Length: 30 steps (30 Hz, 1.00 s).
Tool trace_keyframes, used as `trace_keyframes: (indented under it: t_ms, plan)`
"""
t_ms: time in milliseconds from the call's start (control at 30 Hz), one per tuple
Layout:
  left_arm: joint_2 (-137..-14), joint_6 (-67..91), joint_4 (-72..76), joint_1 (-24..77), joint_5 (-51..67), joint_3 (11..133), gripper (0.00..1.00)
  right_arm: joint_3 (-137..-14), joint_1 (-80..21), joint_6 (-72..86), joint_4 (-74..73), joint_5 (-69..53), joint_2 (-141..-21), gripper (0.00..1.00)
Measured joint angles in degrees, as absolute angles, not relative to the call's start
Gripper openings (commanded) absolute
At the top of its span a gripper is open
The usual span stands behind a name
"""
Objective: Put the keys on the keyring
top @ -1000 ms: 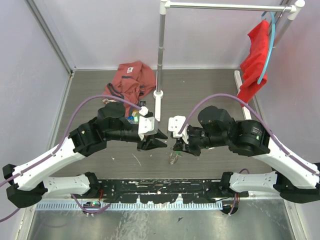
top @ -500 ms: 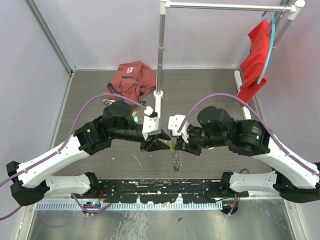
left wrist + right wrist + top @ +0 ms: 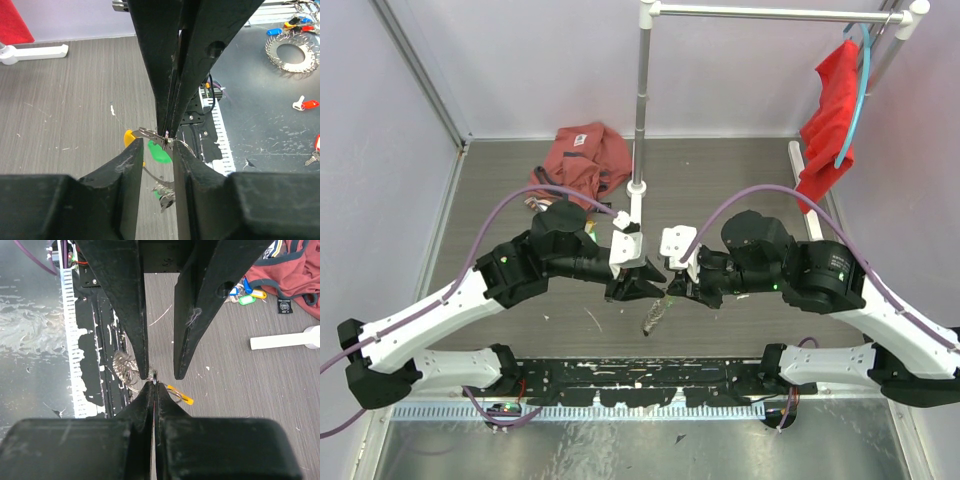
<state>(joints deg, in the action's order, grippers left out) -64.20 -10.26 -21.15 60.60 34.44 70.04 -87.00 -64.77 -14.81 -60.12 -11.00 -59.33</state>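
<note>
The keyring (image 3: 653, 316) hangs in the air between my two grippers, its bunch of silvery keys (image 3: 125, 369) drooping below. My right gripper (image 3: 153, 384) is shut on the thin ring wire; it also shows in the top view (image 3: 670, 290). The yellow-orange tag (image 3: 181, 395) sticks out beside it. My left gripper (image 3: 156, 150) is open, its fingers either side of the ring, tips almost touching the right gripper's; the top view shows it too (image 3: 648, 288). A green tag (image 3: 159, 152) sits by the ring between the left fingers. Several loose tagged keys (image 3: 246, 291) lie by the red cloth.
A red cloth (image 3: 582, 158) lies at the back left of the table. A white-based metal stand (image 3: 638, 190) rises just behind the grippers, with a red garment (image 3: 828, 125) hanging at the right. Another key-strung ring (image 3: 286, 50) and loose tagged keys (image 3: 305, 104) lie on the grey metal surface.
My left gripper has moved right, up to the right gripper's tips. The keyring still hangs in the air, its key bunch swung slightly left.
</note>
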Motion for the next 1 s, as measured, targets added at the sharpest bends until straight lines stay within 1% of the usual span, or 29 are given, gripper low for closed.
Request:
trace_keyframes:
  t_ms: [100,300,367,433,500,567,600,733,767,800,867,1000]
  plan:
    - [-64.42,-10.2,-21.02,60.69,34.61,70.04,0.24,-87.0,-64.77,-14.81,-59.81,-11.0,-58.98,0.01]
    - [-64.42,-10.2,-20.82,60.8,35.03,70.04,0.2,-86.98,-64.77,-14.81,-59.59,-10.98,-58.85,0.01]
    - [-64.42,-10.2,-20.8,60.8,35.07,70.04,0.17,-86.98,-64.77,-14.79,-59.57,-10.98,-58.85,0.01]
    - [-64.42,-10.15,-20.8,60.84,35.11,70.04,0.11,-86.78,-64.77,-14.79,-59.35,-10.92,-58.83,0.01]
    - [-64.45,-10.17,-20.84,60.88,35.09,70.04,0.01,-86.56,-64.77,-14.76,-59.02,-10.63,-58.83,0.01]
    - [-64.45,-10.11,-20.84,60.88,35.07,70.04,0.0,-86.5,-64.77,-14.66,-58.92,-10.39,-58.74,0.01]
    - [-64.45,-10.2,-20.82,60.88,35.07,70.04,0.0,-86.46,-64.77,-14.59,-58.83,-10.26,-58.65,0.03]
    - [-64.45,-9.96,-20.64,60.9,35.07,70.04,0.0,-86.04,-64.77,-14.2,-58.28,-10.02,-58.22,0.26]
    - [-64.45,-9.78,-20.58,60.88,35.0,70.04,0.0,-85.62,-64.77,-14.04,-57.82,-10.02,-57.91,0.3]
    - [-64.45,-9.5,-20.43,60.86,34.79,70.0,0.0,-85.17,-64.77,-13.93,-57.25,-10.0,-57.47,0.33]
    - [-64.2,-8.54,-19.35,60.93,34.74,69.34,0.0,-83.59,-64.82,-13.82,-54.63,-9.65,-55.94,0.35]
    - [-61.45,-5.17,-14.68,60.97,33.74,64.73,0.0,-78.72,-64.82,-13.17,-47.55,-8.38,-50.98,0.36]
